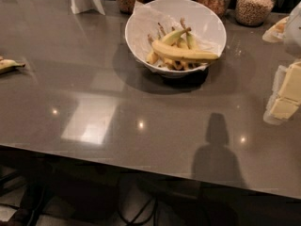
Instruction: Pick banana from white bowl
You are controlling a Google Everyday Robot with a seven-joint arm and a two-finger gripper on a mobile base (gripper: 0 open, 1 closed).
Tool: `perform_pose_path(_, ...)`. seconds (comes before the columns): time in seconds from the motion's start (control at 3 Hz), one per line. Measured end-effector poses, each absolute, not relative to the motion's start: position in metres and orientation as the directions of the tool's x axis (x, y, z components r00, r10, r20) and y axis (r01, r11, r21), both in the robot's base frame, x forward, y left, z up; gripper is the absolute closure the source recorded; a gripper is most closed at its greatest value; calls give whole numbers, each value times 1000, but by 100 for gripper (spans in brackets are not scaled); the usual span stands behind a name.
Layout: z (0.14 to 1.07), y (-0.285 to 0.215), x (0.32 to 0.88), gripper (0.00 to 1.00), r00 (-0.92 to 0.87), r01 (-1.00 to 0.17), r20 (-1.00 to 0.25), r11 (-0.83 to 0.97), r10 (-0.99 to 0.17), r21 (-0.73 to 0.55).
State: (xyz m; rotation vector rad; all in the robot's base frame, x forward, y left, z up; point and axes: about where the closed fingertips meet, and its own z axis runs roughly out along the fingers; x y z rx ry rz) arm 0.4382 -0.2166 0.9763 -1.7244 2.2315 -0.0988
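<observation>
Banana lies across smaller bananas in white bowl, far centre of table. Gripper at right edge, cut off, well apart from bowl; spread open. Jars along far edge, tops cropped.

Pincer cut off at right edge; jars cropped at top.

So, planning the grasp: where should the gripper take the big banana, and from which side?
Probably the banana at mid-length, from above, closing across its width: it lies flat on top of the smaller bananas in the bowl, fully exposed. The gripper is at the view's right edge.
</observation>
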Motion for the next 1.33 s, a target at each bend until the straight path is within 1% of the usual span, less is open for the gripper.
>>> perform_pose_path(0.33, 976, -217, 438, 0, -221, -931, -207, 270, -953, -246)
perform_pose_path(0.67, 979, -214, 443, 0, -216, -925, -239, 276, -947, -261)
perform_pose_path(1.33, 982, -177, 497, 0, -160, -886, -393, 307, -906, -347)
